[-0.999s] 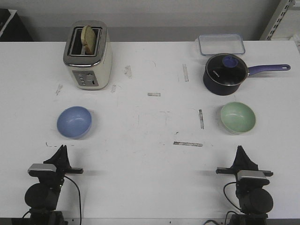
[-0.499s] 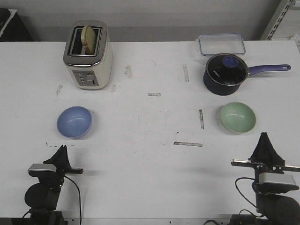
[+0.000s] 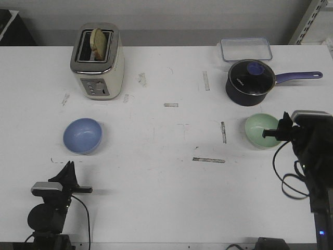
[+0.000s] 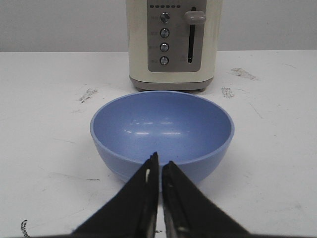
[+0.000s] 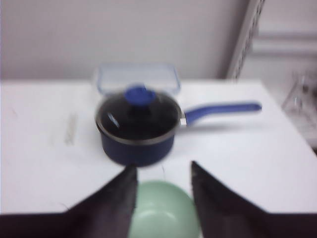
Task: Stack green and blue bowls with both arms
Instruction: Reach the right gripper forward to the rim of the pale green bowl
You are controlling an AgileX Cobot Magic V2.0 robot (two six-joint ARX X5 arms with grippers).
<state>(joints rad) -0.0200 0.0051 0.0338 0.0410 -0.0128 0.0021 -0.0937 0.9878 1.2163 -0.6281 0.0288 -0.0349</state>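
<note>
**Right arm raised over green bowl; left arm low**

No legible writing on the toaster (image 3: 97, 60) or saucepan (image 3: 250, 82). Right gripper (image 5: 161, 186), jaws half open, hangs over the green bowl (image 3: 261, 130). Left gripper (image 4: 159, 168), jaws together, points at the blue bowl (image 3: 82, 136).

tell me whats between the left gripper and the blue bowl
Nothing: the front view shows only bare white table between the left gripper and the blue bowl. The left wrist view agrees, with the shut fingertips short of the bowl.

Green bowl (image 5: 161, 210): near side cut off by my right wrist view's edge, blurred.
Saucepan (image 5: 137, 131): soft, smeared behind that bowl.
Green bowl's right rim (image 3: 278, 136): hidden behind my right gripper (image 3: 274, 133).
</note>
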